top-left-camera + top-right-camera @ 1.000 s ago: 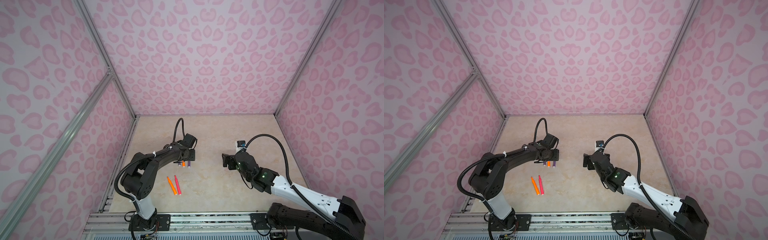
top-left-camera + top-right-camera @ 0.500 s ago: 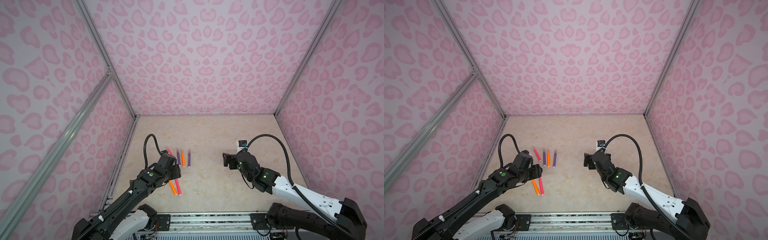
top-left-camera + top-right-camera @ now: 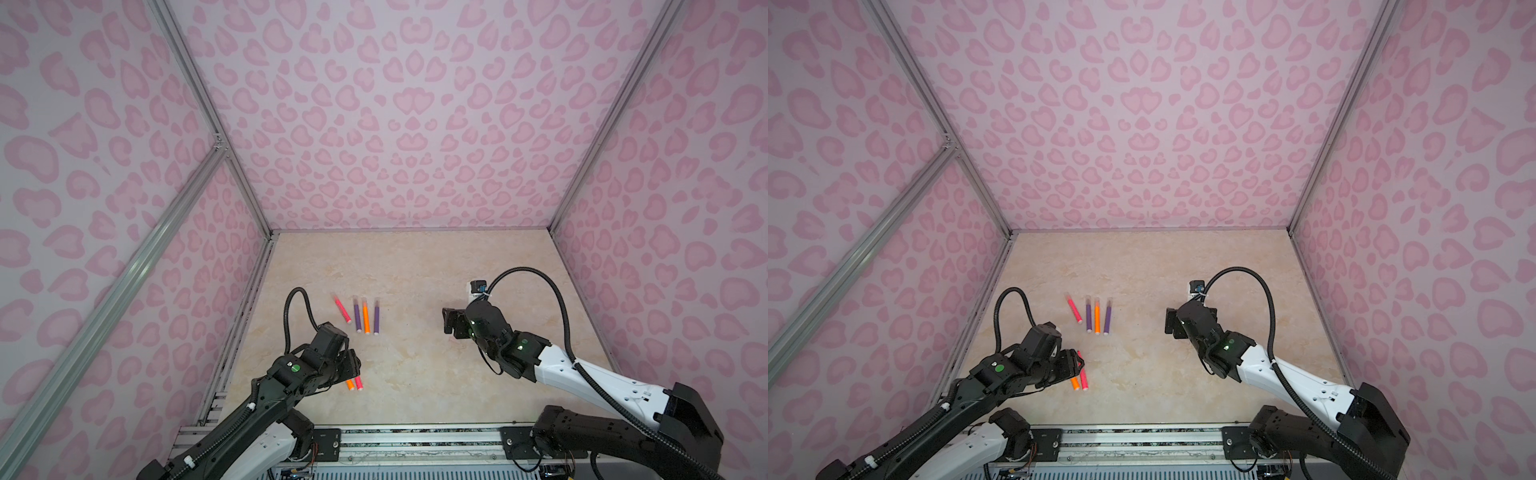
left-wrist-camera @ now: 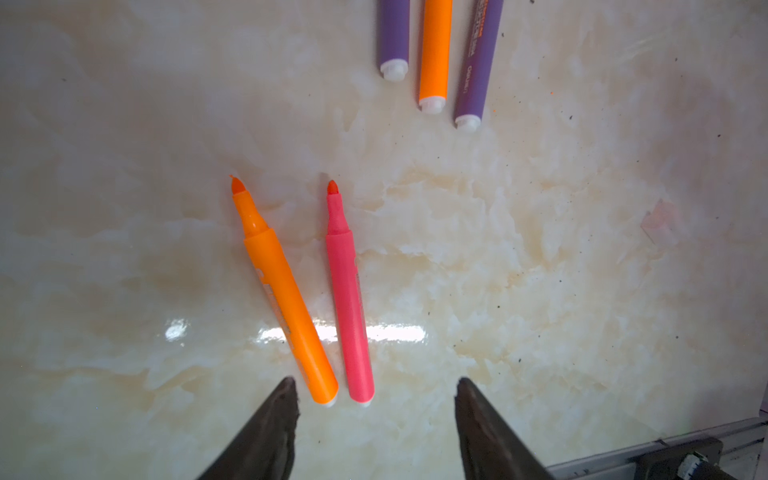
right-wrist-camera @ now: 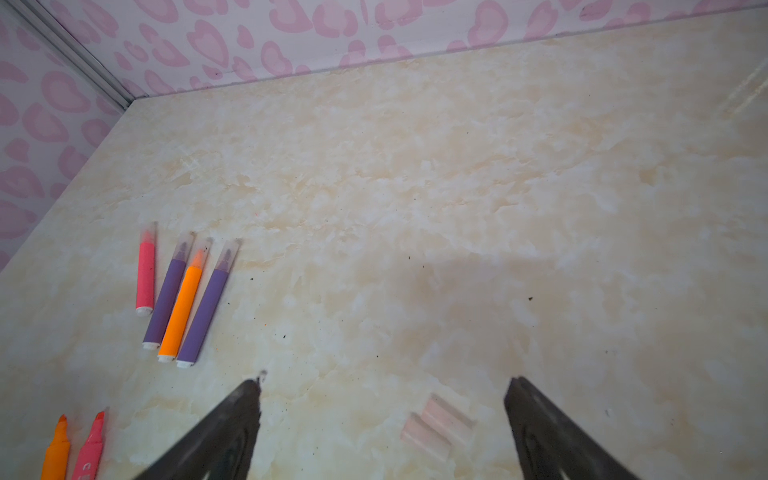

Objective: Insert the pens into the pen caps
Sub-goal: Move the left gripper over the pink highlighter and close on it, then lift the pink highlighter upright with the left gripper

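**Two bare pens near 7, loose caps at 3, both grippers empty**

Closest to me, around 7 o'clock on the table [image 3: 415, 270], the left gripper [image 4: 376, 386] hangs just over the blunt white ends of two uncapped pens. Its jaws are about halfway apart with nothing between them. The bare orange pen [image 4: 286, 299] and bare pink pen [image 4: 349, 307] lie flat side by side. Their near ends almost touch. The felt tips point toward 12, with the orange one leaning more to 11. In both top views the gripper body covers most of the pair.

Further in, roughly 3 o'clock, the right gripper [image 5: 384, 382] hangs well above the marble, jaws spread wide and also empty. In its wrist view the loose caps [image 5: 436, 424] lie on the table between the fingers. They're clear pinkish tubes packed side by side. Looks like two, but honestly they're hard to count.

Farthest out, about 10 o'clock, are four capped pens. The capped pink pen [image 5: 145, 278] lies a bit apart on the 9 side. Then a purple pen [image 5: 166, 299], a capped orange pen [image 5: 182, 307] and a second purple pen [image 5: 205, 316] lie close together. All four have clear caps on their far ends.
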